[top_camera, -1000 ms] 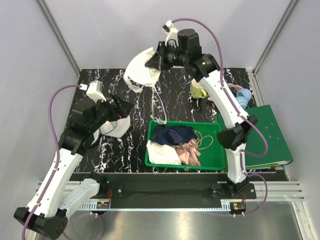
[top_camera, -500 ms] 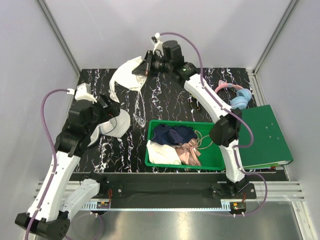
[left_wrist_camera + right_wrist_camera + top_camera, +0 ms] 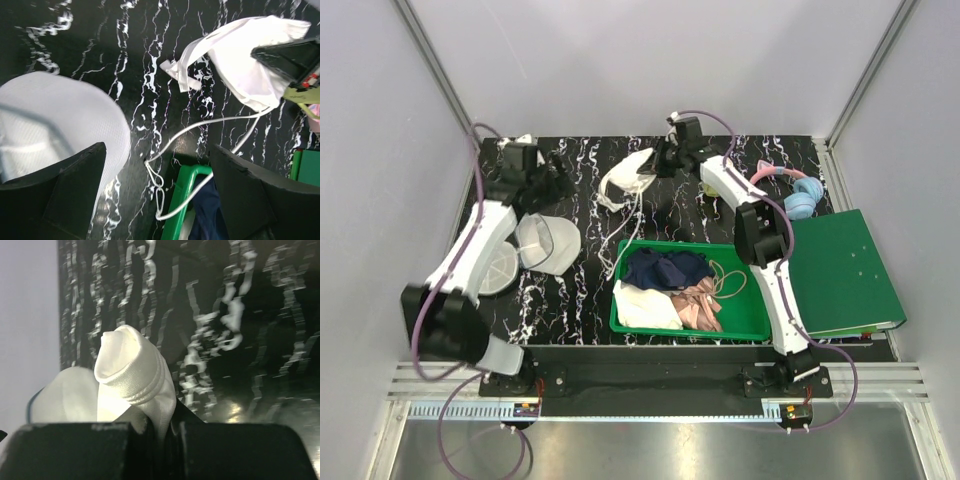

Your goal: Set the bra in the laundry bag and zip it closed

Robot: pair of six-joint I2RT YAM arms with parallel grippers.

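The cream-white bra (image 3: pixel 625 180) hangs just above the black marbled table at the back middle, pinched by my right gripper (image 3: pixel 656 165), which is shut on it. In the right wrist view a folded cup edge (image 3: pixel 132 370) rises out of the closed right gripper (image 3: pixel 160 432). Thin straps (image 3: pixel 200 127) trail down to the green bin's corner. The laundry bag (image 3: pixel 545 242), white mesh, lies open on the left, its other half (image 3: pixel 500 268) beside it. My left gripper (image 3: pixel 552 188) stands open and empty behind the laundry bag (image 3: pixel 55 120), left of the bra (image 3: pixel 240 60).
A green bin (image 3: pixel 720 334) near the front holds dark blue, cream and pink garments; its corner (image 3: pixel 182 210) lies in front and to the right of the left gripper (image 3: pixel 157 200). A green binder (image 3: pixel 850 270) lies at the right, blue-and-pink headphones (image 3: pixel 798 195) behind it.
The right arm came down with the bra from high up to low over the back middle. The left arm came lower at the back left.
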